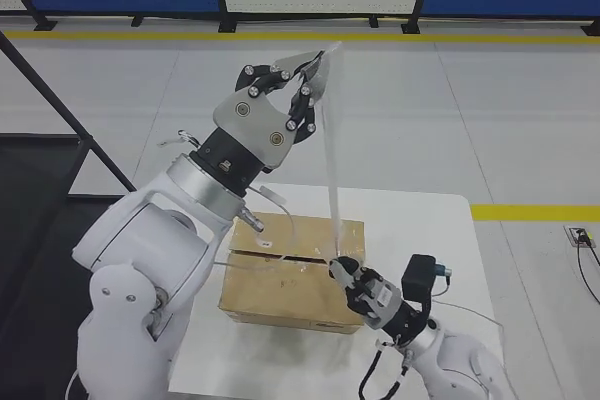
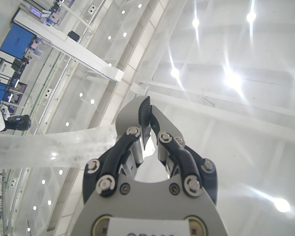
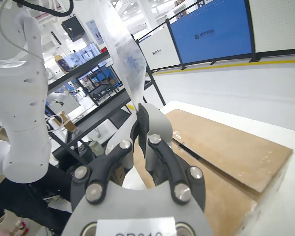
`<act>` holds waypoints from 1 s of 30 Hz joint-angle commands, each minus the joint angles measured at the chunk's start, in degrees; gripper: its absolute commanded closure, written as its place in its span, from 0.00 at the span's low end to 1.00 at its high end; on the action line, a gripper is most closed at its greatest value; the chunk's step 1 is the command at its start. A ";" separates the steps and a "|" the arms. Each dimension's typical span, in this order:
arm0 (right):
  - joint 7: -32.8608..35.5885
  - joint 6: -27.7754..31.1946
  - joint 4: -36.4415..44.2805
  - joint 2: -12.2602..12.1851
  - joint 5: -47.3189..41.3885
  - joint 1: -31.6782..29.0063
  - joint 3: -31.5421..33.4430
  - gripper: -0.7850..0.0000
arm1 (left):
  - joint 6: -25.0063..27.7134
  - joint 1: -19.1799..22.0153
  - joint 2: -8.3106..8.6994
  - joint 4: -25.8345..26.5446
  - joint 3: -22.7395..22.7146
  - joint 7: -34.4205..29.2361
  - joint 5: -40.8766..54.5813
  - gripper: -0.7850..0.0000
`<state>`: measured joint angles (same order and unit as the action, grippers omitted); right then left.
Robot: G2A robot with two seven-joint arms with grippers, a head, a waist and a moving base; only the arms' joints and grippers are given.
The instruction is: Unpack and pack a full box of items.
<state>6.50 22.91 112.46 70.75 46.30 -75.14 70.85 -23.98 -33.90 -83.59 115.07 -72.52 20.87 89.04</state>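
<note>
A brown cardboard box (image 1: 280, 290) lies on the white table (image 1: 430, 225) with its top flaps down and a seam across the lid. A long strip of clear tape (image 1: 330, 150) stretches from the box's top up into the air. My left gripper (image 1: 315, 65) is raised high above the box's far side, shut on the strip's upper end; in its wrist view the tape (image 2: 51, 146) runs off from the closed fingertips (image 2: 145, 114). My right gripper (image 1: 340, 268) sits just over the box's lid (image 3: 223, 148), shut on the lower end of the tape (image 3: 123, 50).
A black shelf frame (image 1: 40, 110) stands left of the table, and open floor lies beyond the box. Blue fence panels (image 3: 211, 33) and a yellow floor line (image 1: 545, 212) border the area. A cable and socket (image 1: 580, 237) lie on the floor to the right.
</note>
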 commanded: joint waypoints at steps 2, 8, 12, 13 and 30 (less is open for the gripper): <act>-2.20 -3.55 1.14 0.09 6.44 -0.79 -0.48 0.96 | -0.10 -0.18 0.04 0.13 -0.10 0.18 -0.01 1.00; -6.75 -7.61 1.77 0.44 11.08 -2.34 -1.92 0.00 | 0.53 -0.46 0.06 0.42 -0.14 0.52 -0.45 1.00; -8.59 -6.57 1.23 0.52 9.99 -2.73 -1.78 0.00 | 1.15 -0.38 0.02 0.50 0.15 0.83 -0.95 1.00; -8.97 -6.43 1.06 0.55 9.76 -2.80 -1.77 0.00 | 1.28 -0.32 0.00 0.49 0.27 0.94 -1.01 1.00; -7.56 -1.47 -2.83 0.59 3.52 -2.11 -0.42 0.00 | 6.06 1.76 -0.77 -0.56 3.64 3.78 -4.12 1.00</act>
<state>-0.23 21.49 109.69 71.29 50.61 -77.14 70.30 -18.00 -32.19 -84.32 114.55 -69.04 24.56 84.99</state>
